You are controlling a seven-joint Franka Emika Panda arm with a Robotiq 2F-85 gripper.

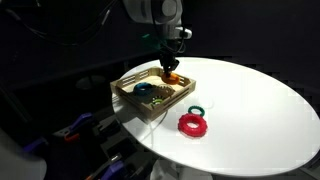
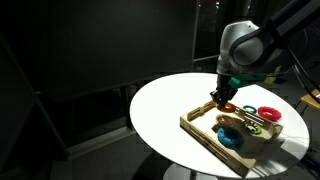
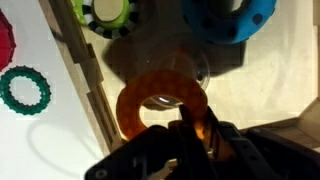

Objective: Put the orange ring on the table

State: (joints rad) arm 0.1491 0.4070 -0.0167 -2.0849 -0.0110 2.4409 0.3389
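The orange ring (image 3: pixel 150 104) is inside the slatted wooden tray (image 3: pixel 275 95), near its far corner in an exterior view (image 1: pixel 173 78). My gripper (image 3: pixel 196 136) reaches straight down into the tray, with one finger in the ring's hole and one outside, shut on the ring's rim. It also shows in both exterior views (image 1: pixel 170 68) (image 2: pixel 221 97). The ring hangs above the tray floor. The tray stands on the round white table (image 1: pixel 260 110) (image 2: pixel 165 110).
A blue ring (image 3: pixel 230 20) (image 1: pixel 143 90) and a yellow-green ring (image 3: pixel 108 12) also lie in the tray. A red ring (image 1: pixel 193 124) (image 2: pixel 268 113) and a dark green ring (image 3: pixel 24 90) (image 1: pixel 197 109) lie on the table beside the tray.
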